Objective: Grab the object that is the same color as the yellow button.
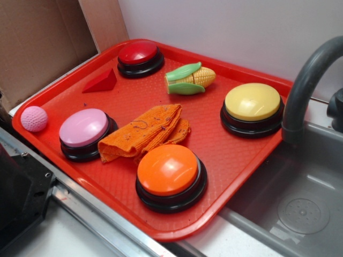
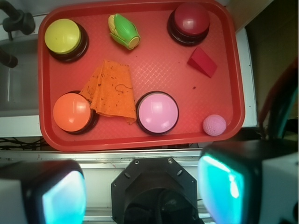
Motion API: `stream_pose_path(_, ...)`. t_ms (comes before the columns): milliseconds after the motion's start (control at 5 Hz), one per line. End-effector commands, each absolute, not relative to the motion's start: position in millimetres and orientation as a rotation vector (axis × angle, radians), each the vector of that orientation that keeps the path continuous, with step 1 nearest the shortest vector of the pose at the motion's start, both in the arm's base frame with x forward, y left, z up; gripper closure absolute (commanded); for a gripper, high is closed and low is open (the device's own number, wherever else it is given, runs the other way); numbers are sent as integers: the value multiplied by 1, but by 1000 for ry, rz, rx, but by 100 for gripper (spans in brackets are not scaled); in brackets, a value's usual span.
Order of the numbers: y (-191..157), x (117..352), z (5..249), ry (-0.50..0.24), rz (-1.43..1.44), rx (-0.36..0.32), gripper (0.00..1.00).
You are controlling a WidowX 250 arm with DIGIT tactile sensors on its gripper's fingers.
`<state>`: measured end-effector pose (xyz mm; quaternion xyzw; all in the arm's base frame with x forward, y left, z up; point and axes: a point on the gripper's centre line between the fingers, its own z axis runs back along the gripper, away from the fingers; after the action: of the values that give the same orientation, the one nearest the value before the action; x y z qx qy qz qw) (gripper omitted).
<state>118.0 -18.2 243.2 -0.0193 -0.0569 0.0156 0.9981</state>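
the tool (image 2: pixel 142 191) hangs high above the near edge of the red tray (image 2: pixel 140 140), its 2 fingers (image 2: pixel 229 186) spread wide apart with nothing between them, so the reach has not begun. the yellow button (image 2: pixel 64 37) sits in a far corner of the tray by the sink (image 1: pixel 305 214), and the thing that matches its colour is the toy corn (image 2: pixel 124 31), lying on its side on the far half of the tray, between the yellow button and the red button (image 2: pixel 190 21).

to do this well, i would carry the tool out over the orange cloth (image 2: pixel 111 91) and the pink button (image 2: pixel 157 112) without dropping early, since both stand between it and the corn. the cob looks small, rounded and slick, so it should be pinched across its narrow width, not end to end; turn the wrist so the fingers straddle the husk sides. come down centred on the middle of the cob. an off-centre close would likely squirt it sideways along the tray. the orange button (image 2: pixel 72 112) is a near colour but not the target.
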Motion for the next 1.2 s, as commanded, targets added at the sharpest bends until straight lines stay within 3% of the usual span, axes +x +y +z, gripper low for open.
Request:
stream_pose_path(0, -18, 118, 243, -114, 31, -39, 0)
stream_pose_path(400, 4, 190, 255, -148, 114, -71, 0)
stream_pose_path(600, 8, 228, 257, -131, 110, -54, 0)
stream_pose_path(800, 16, 253, 234, -50, 125, 13, 0)
stream_pose_path(1000, 23, 262, 202, 15, 153, 6, 0)
